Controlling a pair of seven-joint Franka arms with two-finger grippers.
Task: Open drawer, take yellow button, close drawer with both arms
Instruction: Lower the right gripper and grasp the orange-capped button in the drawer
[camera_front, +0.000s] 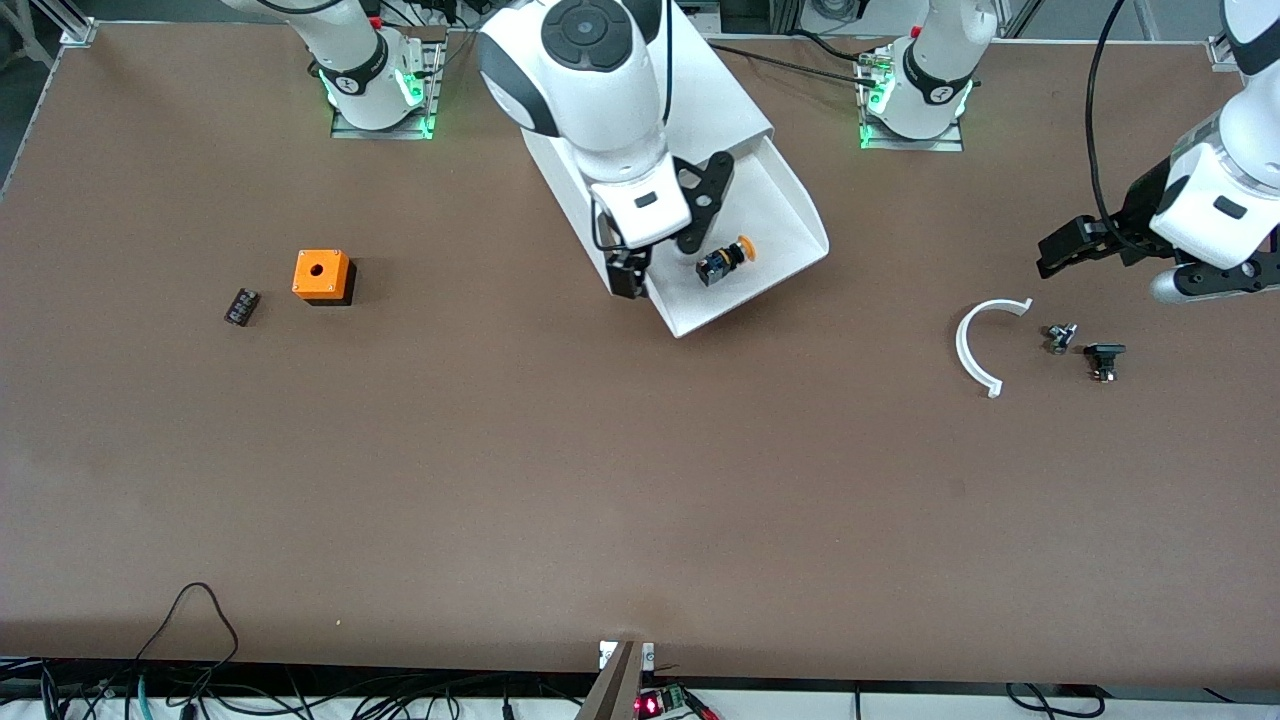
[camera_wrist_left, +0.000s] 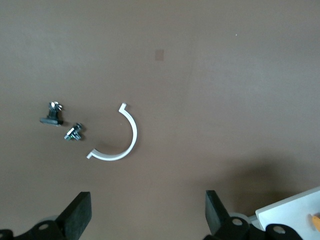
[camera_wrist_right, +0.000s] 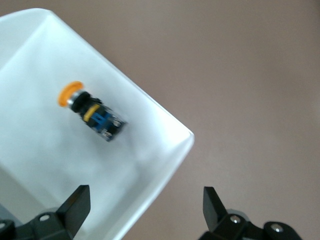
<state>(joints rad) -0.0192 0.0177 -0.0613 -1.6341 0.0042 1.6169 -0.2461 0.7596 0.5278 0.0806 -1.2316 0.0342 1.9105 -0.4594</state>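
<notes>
The drawer (camera_front: 790, 200) stands pulled out of the white cabinet (camera_front: 720, 90). The button (camera_front: 725, 262), with an orange cap and a black-and-blue body, lies on its side in the tray. My right gripper (camera_front: 660, 262) is open and hangs over the drawer's side wall, beside the button and apart from it. In the right wrist view the drawer's rim (camera_wrist_right: 165, 120) runs between the right gripper's (camera_wrist_right: 145, 205) open fingers, with the button (camera_wrist_right: 92, 112) farther in. My left gripper (camera_front: 1062, 255) is open and empty over the table at the left arm's end; it shows open in the left wrist view (camera_wrist_left: 147, 207).
A white curved strip (camera_front: 975, 345) and two small black parts (camera_front: 1060, 337) (camera_front: 1103, 358) lie under the left gripper's area. An orange cube with a hole (camera_front: 322, 275) and a small black ribbed block (camera_front: 241, 306) lie toward the right arm's end.
</notes>
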